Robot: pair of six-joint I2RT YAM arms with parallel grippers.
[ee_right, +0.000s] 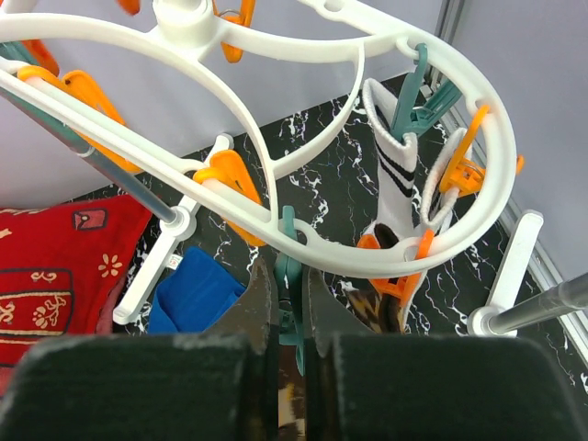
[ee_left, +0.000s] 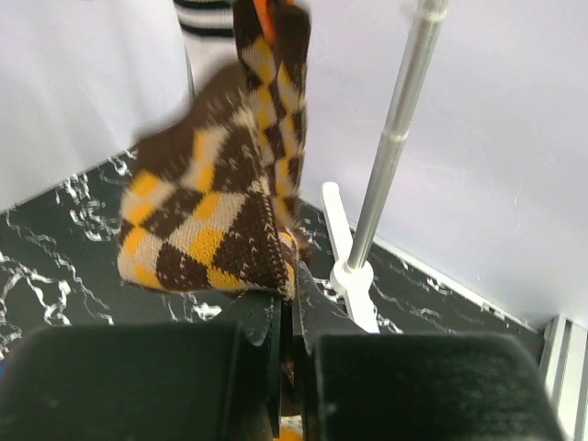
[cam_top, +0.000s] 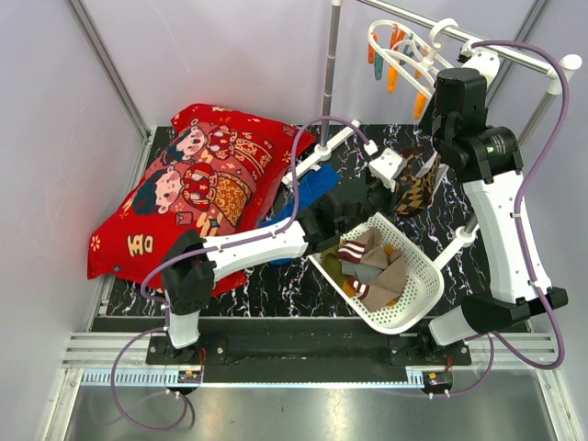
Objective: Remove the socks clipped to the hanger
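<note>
Brown checked knit is being clamped at its lower edge by the left gripper (ee_left: 292, 310), whose fingers are being pressed together on the fabric. This brown checked sock (ee_left: 211, 202) is being held up by an orange peg (ee_right: 390, 276) at the near rim of the hanger (ee_right: 188, 16). In the overhead view the sock is hanging just above the far end of the basket (cam_top: 424, 292).

The hanger is being carried by a metal rail (cam_top: 514, 53) at the far right of the table (cam_top: 266, 285). The right gripper (ee_right: 289, 296) is raised directly beneath the hanger, and its fingers are being closed on a teal peg (ee_right: 289, 246) that is dangling from the rim.

A white sock (ee_right: 393, 184) with dark bands is being gripped by a second teal peg (ee_right: 418, 92) on the right side of the hanger, just beside the brown checked sock.

Several loose socks (cam_top: 372, 266) are being held in the white perforated basket, which is lying tilted on the table between the two arms. A red cushion (cam_top: 193, 193) is lying at the left of the table, and a blue cloth (cam_top: 317, 188) is lying just beside its right edge.
</note>
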